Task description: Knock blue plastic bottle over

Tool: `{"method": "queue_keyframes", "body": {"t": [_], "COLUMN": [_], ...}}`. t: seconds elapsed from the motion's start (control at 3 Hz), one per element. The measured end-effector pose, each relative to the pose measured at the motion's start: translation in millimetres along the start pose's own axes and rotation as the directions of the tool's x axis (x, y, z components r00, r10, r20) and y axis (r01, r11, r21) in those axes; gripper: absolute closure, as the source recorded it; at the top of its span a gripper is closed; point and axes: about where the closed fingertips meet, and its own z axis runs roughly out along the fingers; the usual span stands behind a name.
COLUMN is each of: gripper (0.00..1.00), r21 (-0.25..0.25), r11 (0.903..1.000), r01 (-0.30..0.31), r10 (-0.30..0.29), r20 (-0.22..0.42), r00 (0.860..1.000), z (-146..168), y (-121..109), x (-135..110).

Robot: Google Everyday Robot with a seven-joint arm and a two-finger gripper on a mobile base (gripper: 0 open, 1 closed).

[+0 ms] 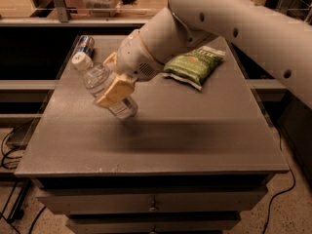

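The blue plastic bottle is clear and ribbed with a white cap. It leans steeply to the upper left over the left part of the grey table, its base near the tabletop. My gripper is at the bottle's middle, one tan finger lying across its front. The white arm reaches in from the upper right.
A blue-and-silver drink can lies on its side at the table's back left, just behind the bottle's cap. A green chip bag lies at the back right of centre. The table's left edge is close to the bottle.
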Motion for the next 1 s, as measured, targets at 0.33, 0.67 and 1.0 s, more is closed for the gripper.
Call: {"method": "queue_keyframes", "body": {"t": [0.33,0.67,1.0], "gripper": [1.00,1.00,0.81], "r21": [0.035,0.033,0.037], "r11": [0.9994,0.9989,0.9990], "r01": [0.009,0.032,0.026], "r10": [-0.002,-0.015,0.000], "r20": [-0.221,-0.423,-0.574], "r00": [0.975,0.906,0.819], "z": [-13.7,-14.4,-15.0], "y": [-0.6,3.3,0.7], "x": [25.7,54.3,90.1]}}
